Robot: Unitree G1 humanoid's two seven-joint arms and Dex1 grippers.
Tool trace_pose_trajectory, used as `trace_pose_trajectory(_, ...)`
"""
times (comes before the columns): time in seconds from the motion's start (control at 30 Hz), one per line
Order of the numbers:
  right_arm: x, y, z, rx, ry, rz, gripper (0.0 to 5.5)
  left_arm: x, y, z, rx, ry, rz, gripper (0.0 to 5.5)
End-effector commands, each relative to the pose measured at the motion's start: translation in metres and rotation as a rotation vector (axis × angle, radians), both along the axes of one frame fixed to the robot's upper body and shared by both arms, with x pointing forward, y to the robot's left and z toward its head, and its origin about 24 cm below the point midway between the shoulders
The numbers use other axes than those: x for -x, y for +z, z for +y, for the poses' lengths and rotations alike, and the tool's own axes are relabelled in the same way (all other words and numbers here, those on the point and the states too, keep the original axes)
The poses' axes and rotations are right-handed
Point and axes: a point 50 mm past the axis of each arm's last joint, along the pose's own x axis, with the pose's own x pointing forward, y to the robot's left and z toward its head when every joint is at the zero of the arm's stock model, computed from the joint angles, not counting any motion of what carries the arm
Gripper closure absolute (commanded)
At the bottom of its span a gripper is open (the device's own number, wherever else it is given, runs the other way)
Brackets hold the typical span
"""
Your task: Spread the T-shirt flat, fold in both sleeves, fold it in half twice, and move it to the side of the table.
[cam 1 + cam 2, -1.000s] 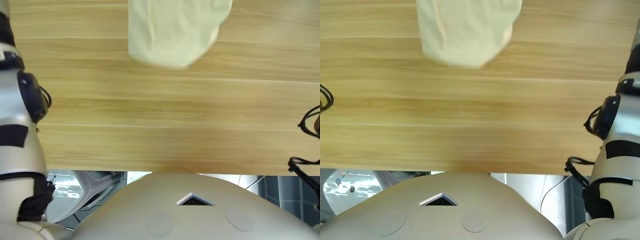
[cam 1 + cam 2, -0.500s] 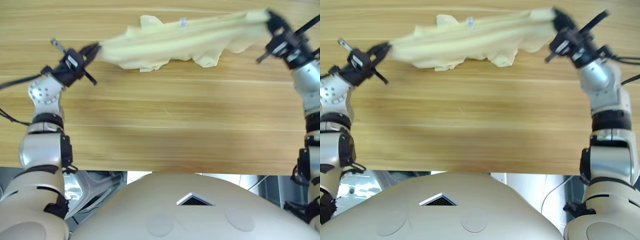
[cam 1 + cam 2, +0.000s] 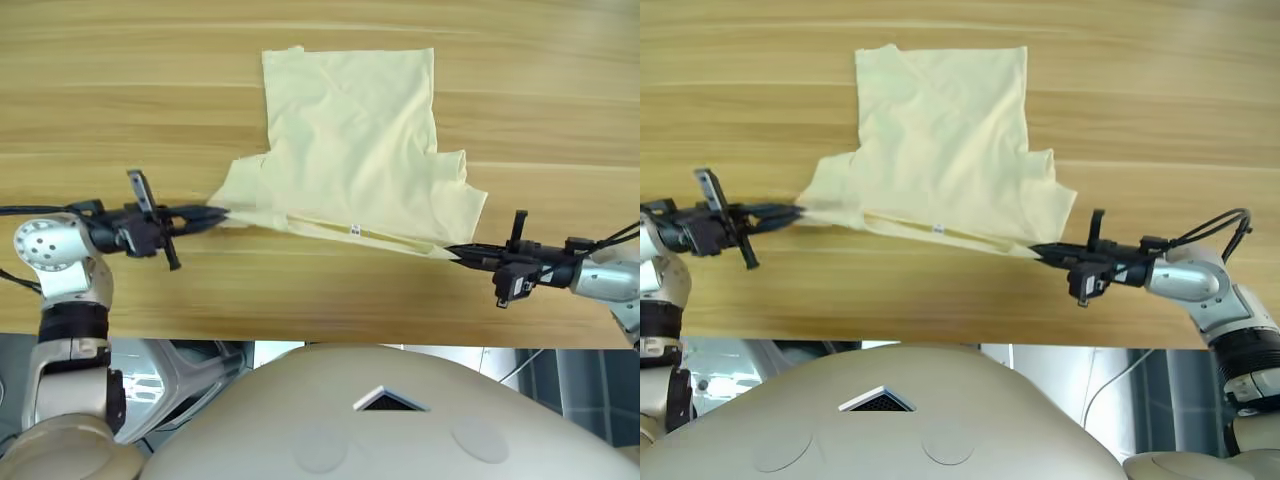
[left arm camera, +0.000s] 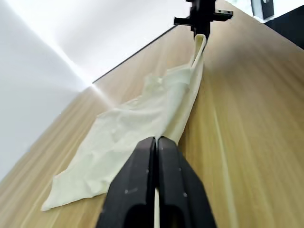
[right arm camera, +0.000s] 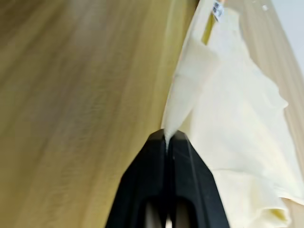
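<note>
Pale yellow T-shirt [image 3: 350, 140] on a wooden table [image 3: 300, 300], hem toward the far side, collar edge toward the robot. Body of the shirt lies mostly flat with soft creases; both short sleeves jut out to the sides near the shoulders.

Room: a band of bare wood runs between the shirt's near edge and the table's near edge. Wide bare wood to the left and to the right of the shirt. Far hem sits near the top of the head views.

Arms: both low over the table, forearms about level, pointing inward at each other from opposite sides. The right gripper's end is nearer the robot than the left's, so the stretched edge between them slants.

Left gripper [image 3: 215, 213]: fingers pressed together, pinching the shirt's left shoulder corner. Right gripper [image 3: 455, 252]: fingers pressed together on the right shoulder corner. Near edge pulled taut between the two; neck label [image 3: 352, 230] visible on it.
</note>
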Motion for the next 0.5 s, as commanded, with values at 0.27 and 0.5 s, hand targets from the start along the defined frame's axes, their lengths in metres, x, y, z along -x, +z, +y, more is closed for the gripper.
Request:
trace_pose_trajectory(0.27, 0.038, -0.011, 0.004, 0.124, 0.094, 0.168, 5.5, 0.054, -0.037, -0.028, -0.389, -0.212, 0.098, 5.48)
trace_pose_trajectory(0.5, 0.049, -0.007, 0.007, 0.142, 0.111, 0.212, 5.24, 0.062, -0.018, -0.034, -0.341, -0.237, 0.163, 4.47)
